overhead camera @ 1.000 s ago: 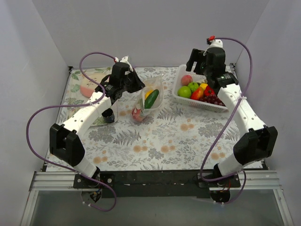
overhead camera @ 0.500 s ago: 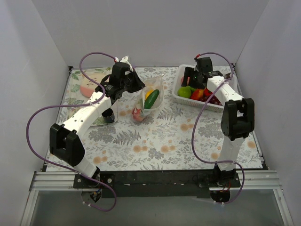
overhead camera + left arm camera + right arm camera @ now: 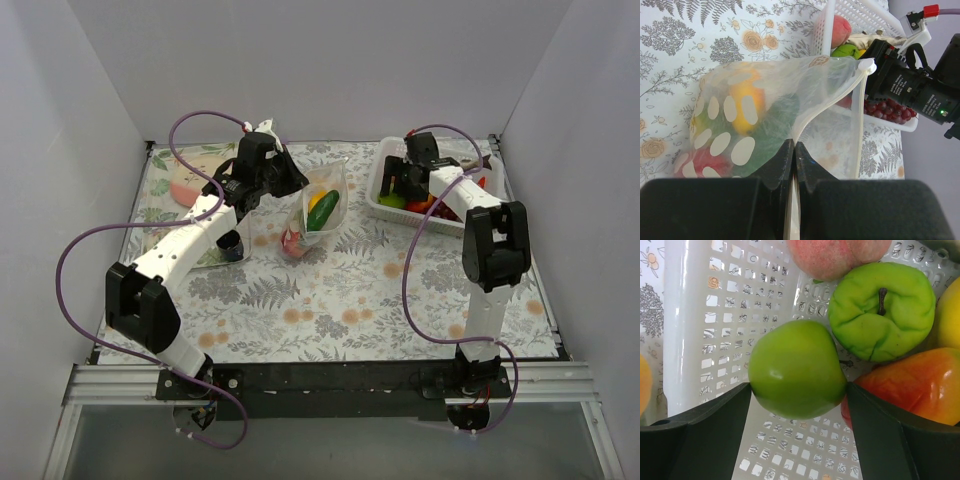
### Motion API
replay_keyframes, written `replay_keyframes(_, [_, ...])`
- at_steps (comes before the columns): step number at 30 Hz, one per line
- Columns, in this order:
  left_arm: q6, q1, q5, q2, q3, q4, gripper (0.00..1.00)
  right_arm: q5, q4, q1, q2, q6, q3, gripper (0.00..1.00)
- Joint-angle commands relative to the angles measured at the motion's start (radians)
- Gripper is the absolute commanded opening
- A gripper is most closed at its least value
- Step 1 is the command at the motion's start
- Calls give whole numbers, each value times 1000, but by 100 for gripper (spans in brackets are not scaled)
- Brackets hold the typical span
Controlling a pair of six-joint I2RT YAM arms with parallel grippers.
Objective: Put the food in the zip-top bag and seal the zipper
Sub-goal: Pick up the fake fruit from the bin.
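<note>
The clear polka-dot zip-top bag (image 3: 320, 210) stands open mid-table with a yellow fruit (image 3: 318, 197), a green cucumber (image 3: 323, 213) and a red piece (image 3: 292, 240) inside. My left gripper (image 3: 290, 180) is shut on the bag's mouth edge; the wrist view shows the jaws (image 3: 794, 147) pinching the film beside the zipper strip (image 3: 830, 107). My right gripper (image 3: 393, 188) is down in the white basket (image 3: 440, 222). Its jaws (image 3: 798, 387) touch both sides of a smooth green fruit (image 3: 795, 365).
The basket (image 3: 695, 315) also holds a peach (image 3: 835, 255), a wrinkled green apple (image 3: 885, 310), a red-orange fruit (image 3: 915, 385) and dark red grapes (image 3: 885, 107). A pink plate (image 3: 190, 180) lies far left. A small dark object (image 3: 232, 245) sits under the left arm.
My right arm has swung down from above the basket's far side into the basket and closed round the green fruit. The left arm and the bag have not moved.
</note>
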Motion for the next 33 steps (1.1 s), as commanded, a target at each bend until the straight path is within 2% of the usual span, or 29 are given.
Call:
replay_keyframes(1, [-5,8,7,-40,5,18,0,62,-17,21,43,3,7,85])
replay_keyframes(4, [-8,8,12,-42,0,21,0,67,-2,24,57,5,-5,84])
replay_keyframes(7, [-7,8,12,-48,0,21,0,82,12,24,54,6,-10,78])
replay_keyframes(8, [-5,8,12,-49,-1,21,0,84,14,24,48,6,-14,72])
replay_keyframes(10, [-5,8,10,-51,0,20,0,87,29,24,19,6,-22,65])
replay_keyframes(11, [-5,8,9,-52,-1,20,0,90,34,24,6,6,-25,56])
replay_keyframes(14, [-7,8,10,-52,-1,19,0,95,43,25,-43,3,-31,41])
replay_keyframes(15, [-7,8,10,-52,-1,18,0,99,41,25,-67,3,-31,39])
replay_keyframes(22, [-8,8,9,-49,-3,21,0,114,47,24,-176,3,-56,35])
replay_keyframes(28, [-10,8,9,-48,-3,21,0,130,18,25,-236,-1,-37,28])
replay_keyframes(33, [-11,8,6,-37,0,20,0,128,0,24,-294,-3,-34,27])
